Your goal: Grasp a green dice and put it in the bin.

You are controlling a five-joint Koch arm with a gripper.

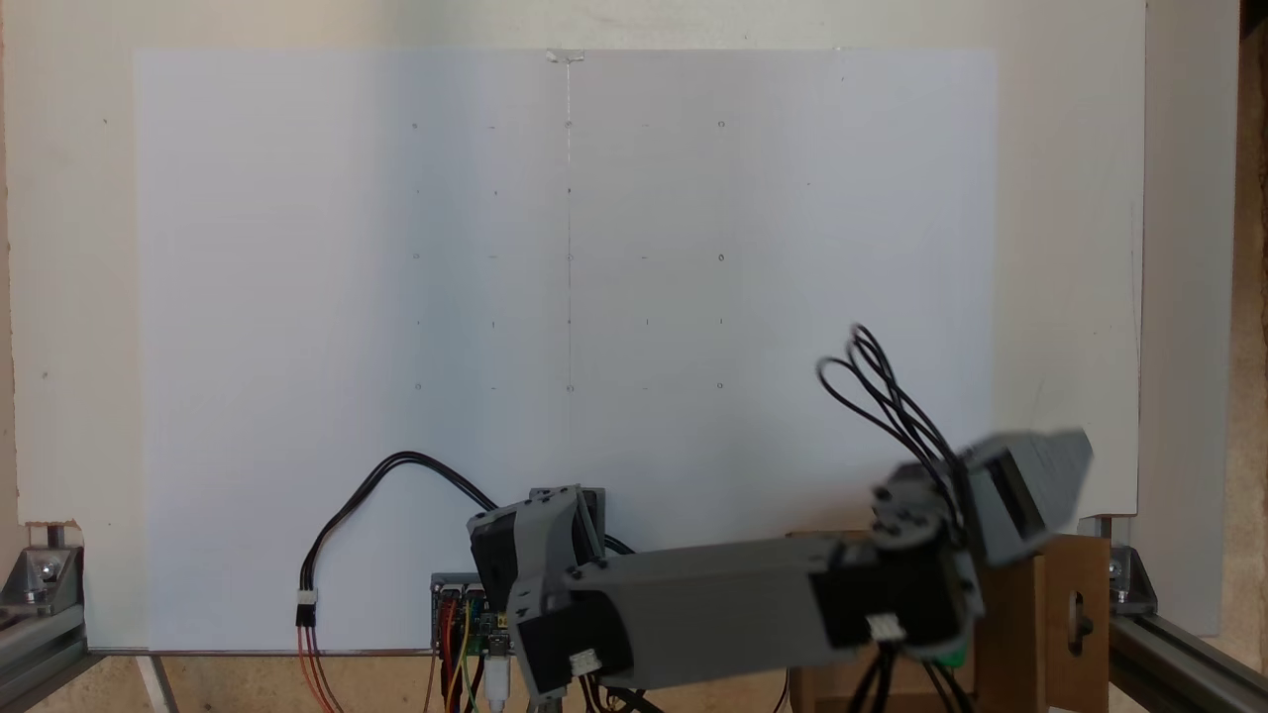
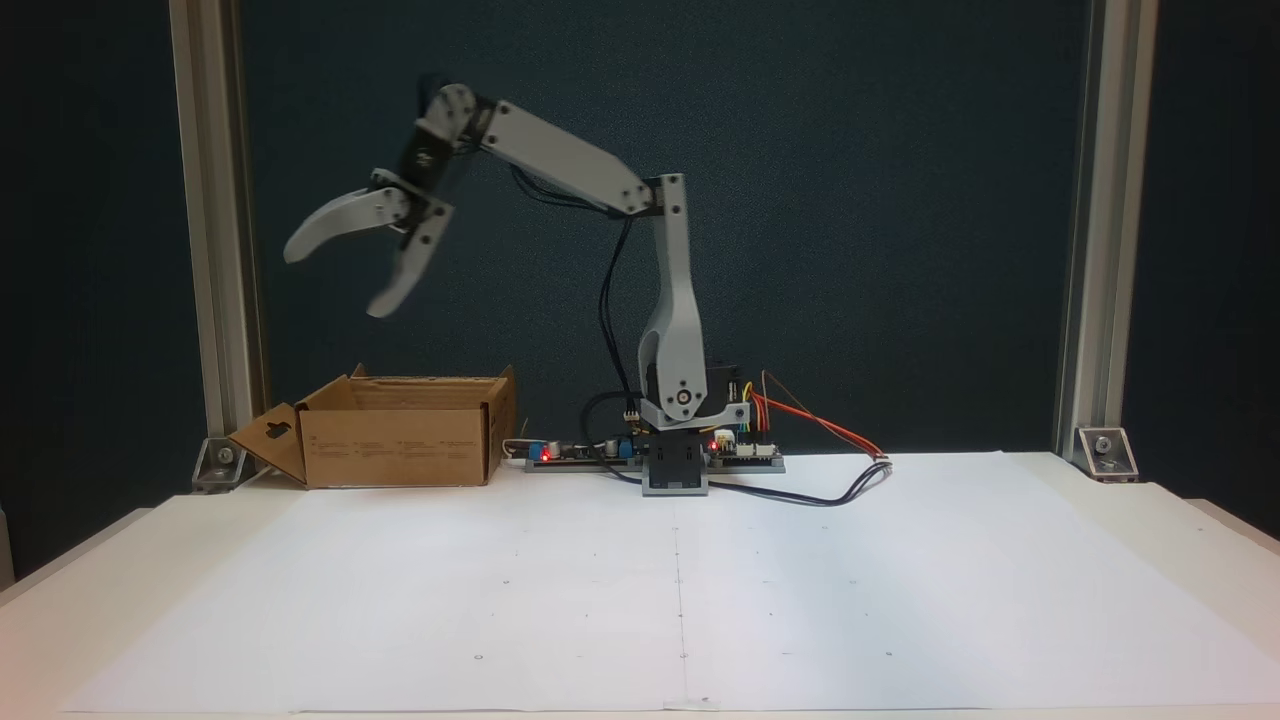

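Now the claw (image 2: 330, 280) hangs spread and empty above the cardboard bin (image 2: 400, 445), so lifting it straight away from the bin seems safest.

I see my grey plastic arm (image 1: 693, 604) reaching right over the brown cardboard bin (image 1: 1050, 614). A sliver of green (image 1: 953, 656) peeks out beneath its wrist.

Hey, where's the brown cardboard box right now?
In a fixed view, the brown cardboard box sits at the table's back left, left of the arm's base, below the open tool.
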